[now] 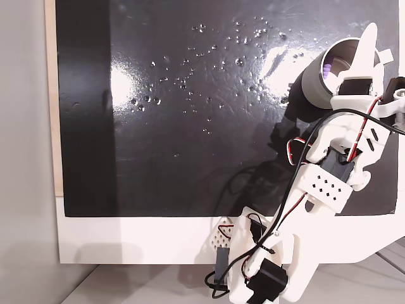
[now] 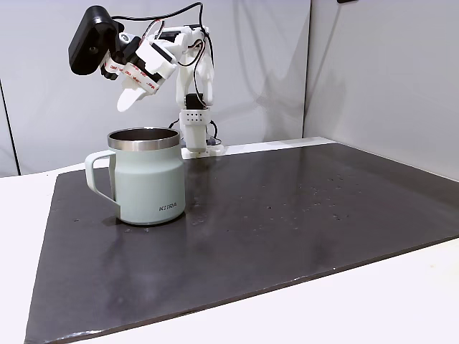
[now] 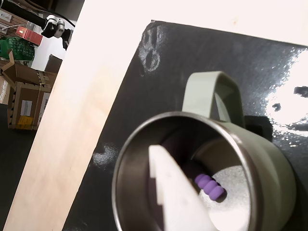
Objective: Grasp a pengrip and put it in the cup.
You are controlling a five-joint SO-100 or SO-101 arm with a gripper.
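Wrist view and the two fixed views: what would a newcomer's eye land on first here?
In the wrist view, the purple pengrip lies on the shiny bottom inside the cup, with a white finger of the gripper hanging over the rim. In a fixed view from the side, the pale cup stands upright on the dark mat, handle to the left, with the gripper poised above its mouth.

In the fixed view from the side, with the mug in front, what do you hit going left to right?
Cup handle → cup body → arm base behind → droplets on the dark mat. The gripper hangs above the cup's rim.
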